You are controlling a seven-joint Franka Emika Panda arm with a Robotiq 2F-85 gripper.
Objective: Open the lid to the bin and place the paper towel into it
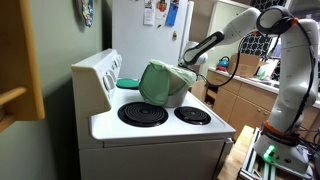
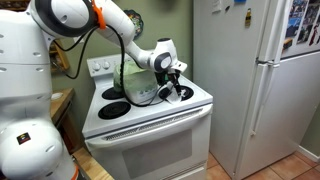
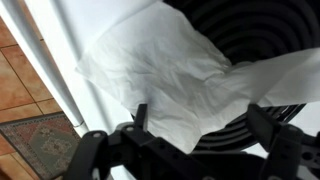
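Sage-green bin (image 1: 163, 84), one; one paper towel (image 3: 165, 75) at one gripper (image 3: 200, 122).

- Paper towel (image 3: 165, 75): white, crumpled sheet, spread out just under the gripper (image 3: 203, 115), between its parted jaws.
- Bin (image 1: 182, 92): small, pale sage-green plastic, standing right beside the gripper in both exterior views.
- Lid (image 1: 158, 80): same green, slightly domed, at the bin's side. It hangs open.
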